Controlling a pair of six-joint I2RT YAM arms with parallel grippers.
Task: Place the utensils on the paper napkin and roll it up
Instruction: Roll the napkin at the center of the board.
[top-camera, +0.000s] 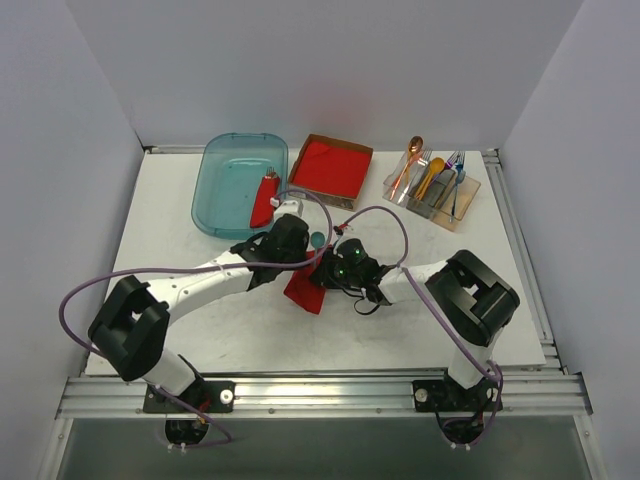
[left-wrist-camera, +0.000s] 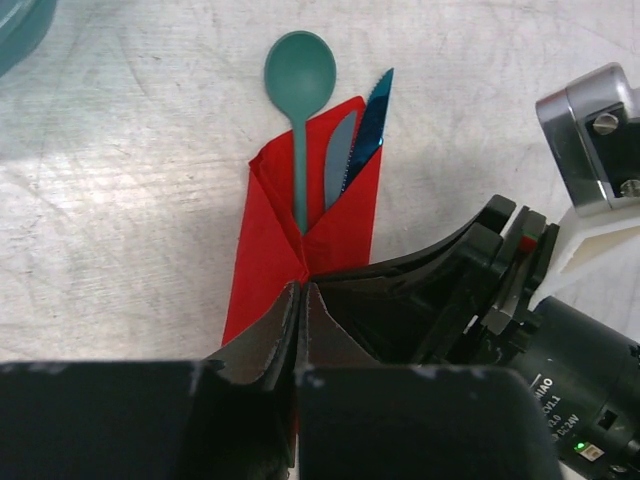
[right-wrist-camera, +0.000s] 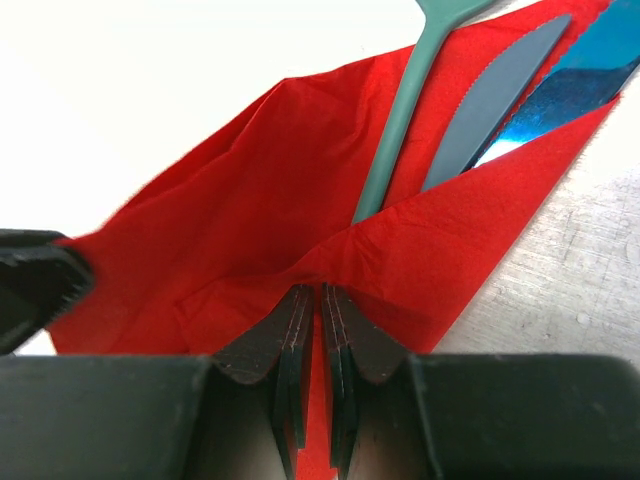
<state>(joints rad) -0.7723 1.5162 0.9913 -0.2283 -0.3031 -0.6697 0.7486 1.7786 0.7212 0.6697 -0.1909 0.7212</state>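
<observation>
1. Left claw (left-wrist-camera: 300, 300) is pinched right down. Its tips meet well above the napkin (left-wrist-camera: 265, 240), lined up in its wrist view with where the two flaps cross, with no gap between the jaws.
2. Right claw (right-wrist-camera: 318, 305) is all but closed too. There's only a sliver between the pads, and red paper shows in that sliver, so it has the fold's edge nipped.
3. The napkin lies on the tabletop (left-wrist-camera: 120, 200), folded into a narrow pocket running straight ahead of the left claw. Spoon (left-wrist-camera: 300, 70), grey knife (left-wrist-camera: 340, 155) and blue piece (left-wrist-camera: 372, 125) poke out of its far mouth, and the spoon's bowl sits clear beyond the paper.
4. Room to move: there's bare tabletop ahead of the left claw and off to its left. To its right it's tight, with the right claw's body crowded in just beside it. From above, both claws meet over the napkin mid-tabletop, well short of the bin (top-camera: 240, 185), red stack (top-camera: 330, 168) and caddy (top-camera: 432, 190) beyond them.
5. Hidden: the lower handles vanish under the flaps, and the napkin's near end is covered by the left claw. From above, the arms mask most of the paper, so only a red corner shows on the near side. In the right wrist view the blue piece runs off the frame edge and the spoon's bowl is cut off at the top.
6. Writing: there's small white print on the right claw's motor housing, cut off at the frame corner, and I can't read it properly.
</observation>
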